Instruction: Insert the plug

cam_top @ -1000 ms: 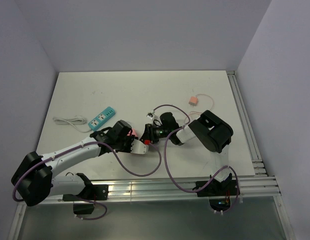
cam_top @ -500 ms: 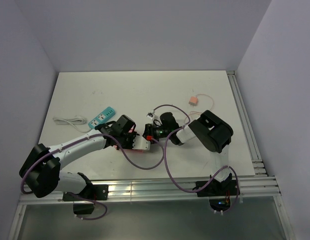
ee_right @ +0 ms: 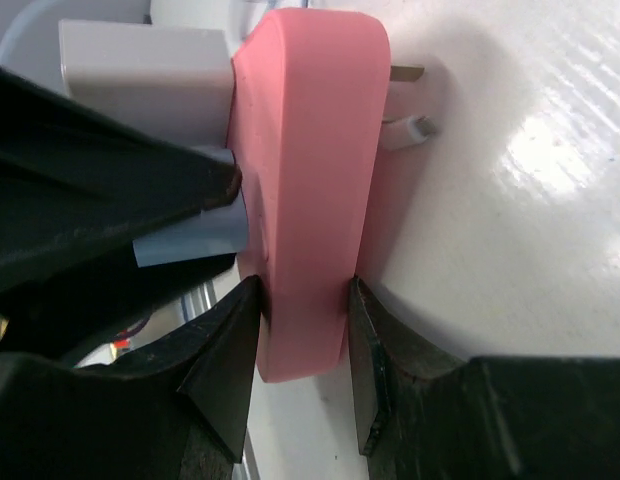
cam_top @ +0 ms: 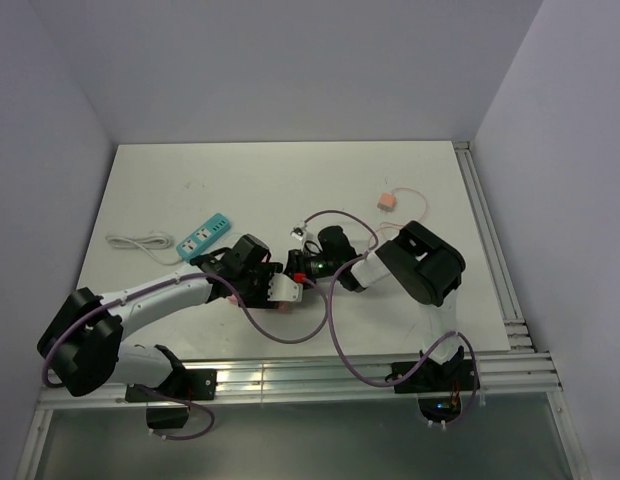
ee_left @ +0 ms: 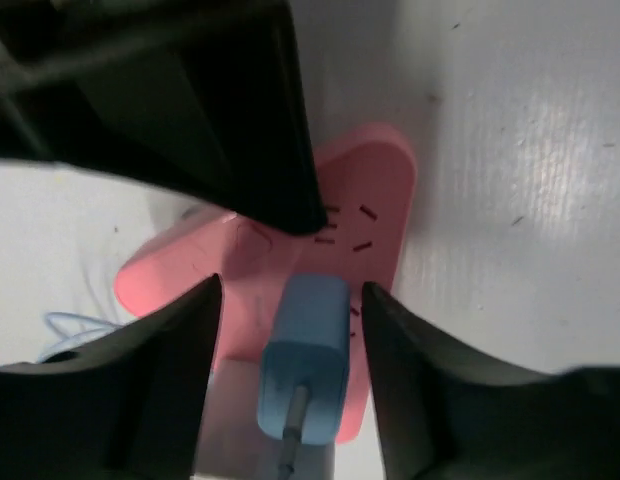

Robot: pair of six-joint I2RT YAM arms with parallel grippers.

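right gripper (ee_right: pixel 302 300) is clamped on the pink socket block (ee_right: pixel 310 150). left gripper (ee_left: pixel 293 290) stands parted: you see gaps either side of the blue plug (ee_left: pixel 308 345), which sits against the block's face. both meet at 6 o'clock of table (cam_top: pixel 240 180) centre, teal strip (cam_top: pixel 205 237) at their 10 o'clock.

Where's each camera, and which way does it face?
Top external: above and behind, facing down at the table; both arms show.
Left wrist: on left gripper, facing down at blue plug on pink socket block; own fingers show.
Right wrist: on right gripper, facing along that block; own fingers show.
Wrist views share the block.
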